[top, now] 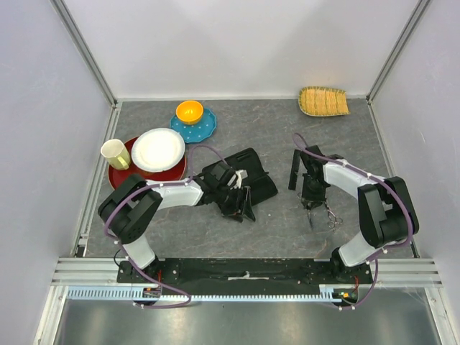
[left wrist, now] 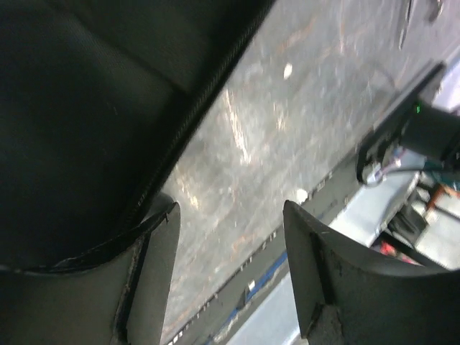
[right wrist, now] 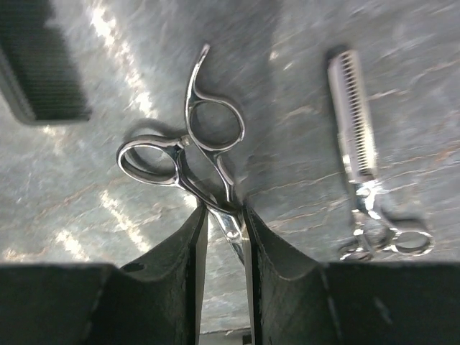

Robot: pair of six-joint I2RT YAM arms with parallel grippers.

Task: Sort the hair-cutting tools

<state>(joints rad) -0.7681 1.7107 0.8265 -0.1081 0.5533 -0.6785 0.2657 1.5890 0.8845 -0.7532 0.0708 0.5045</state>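
From above, your left gripper (top: 236,198) sits at the near edge of the black case (top: 257,172) in the middle of the table (top: 273,129). Your right gripper (top: 310,208) is down on the scissors (top: 311,219), with the toothed scissors (top: 332,215) just beside them and a comb (top: 295,169) lying just left of the gripper. Dishes (top: 158,149) stand at the far left and a basket (top: 323,100) sits in the far right corner. In your left wrist view the fingers (left wrist: 154,273) stand wide apart with bare table between them. The case (left wrist: 72,108) fills the upper left, its zip edge touching one finger. In your right wrist view the fingers (right wrist: 180,287) are slightly open around the scissors (right wrist: 212,154) near the pivot, with the handle loops pointing away from the wrist. You cannot tell whether the scissors are lifted or resting on the table. The toothed scissors (right wrist: 358,144) lie apart to the right on the table, and a comb (right wrist: 43,65) shows in the upper left corner.
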